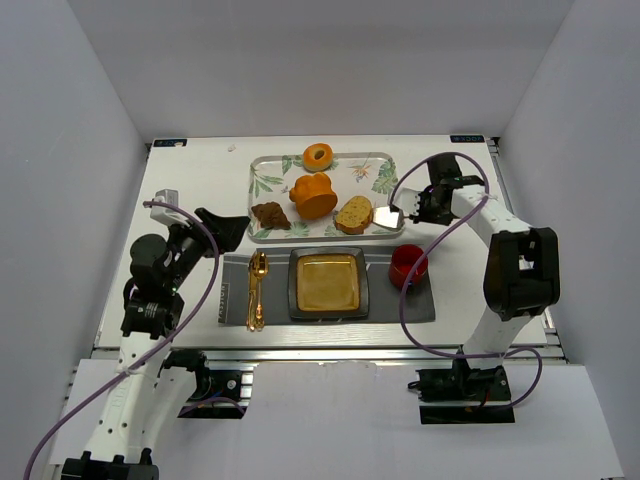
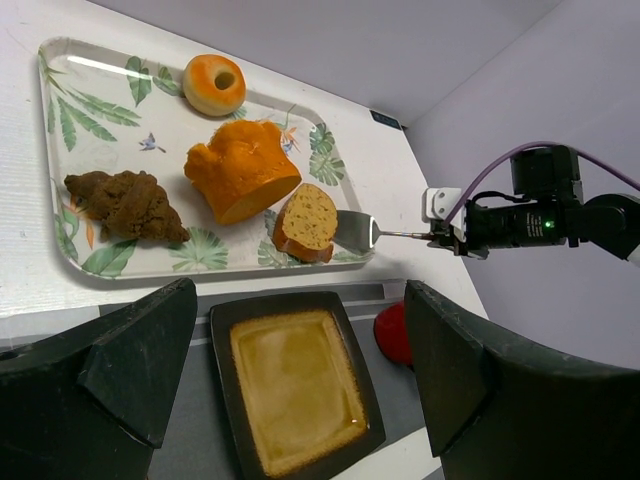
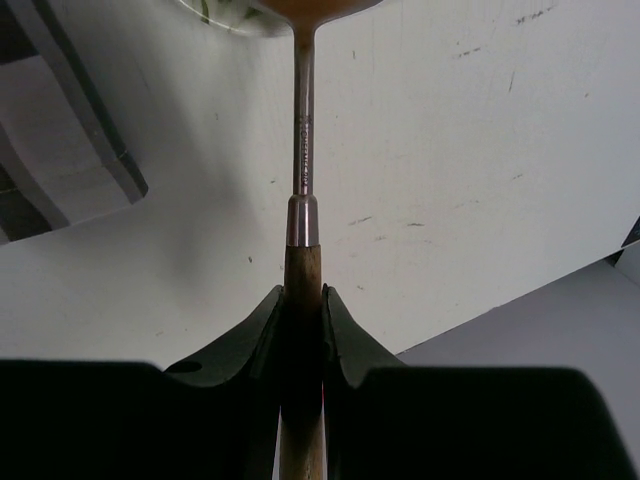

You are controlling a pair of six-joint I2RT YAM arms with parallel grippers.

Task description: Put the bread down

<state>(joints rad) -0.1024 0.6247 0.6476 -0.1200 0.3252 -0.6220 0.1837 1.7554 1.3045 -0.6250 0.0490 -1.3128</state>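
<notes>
Right gripper [image 3: 302, 300] pinched tight on the wooden handle of a metal-bladed spatula [image 3: 303, 150], shaft pointing straight out from the fingers. The blade lies over the right rim of the white leaf-print tray [image 1: 270, 180], and its front edge meets the base of the bread [image 2: 307, 220], a pale tan speckled slice with brown crust at the tray's near-right corner. Cannot tell whether the blade is under the slice yet. On the same tray: orange lumpy bun [image 1: 314, 195] just beside the bread, dark brown piece [image 1: 270, 215] to the left, ring doughnut [image 1: 318, 156] at the back. Left gripper [image 1: 222, 226] spread wide, holding nothing, above the left end of the grey mat [image 1: 235, 290]. The dark square plate with amber centre [image 1: 296, 285] sits bare on the mat, between the gold cutlery [image 1: 256, 290] and the red cup [image 1: 408, 265]. Step judged: scooping the bread, not yet lifted. Next move likely needs the blade pushed flat under the slice without shoving it into the bun, then a level carry to the plate.
</notes>
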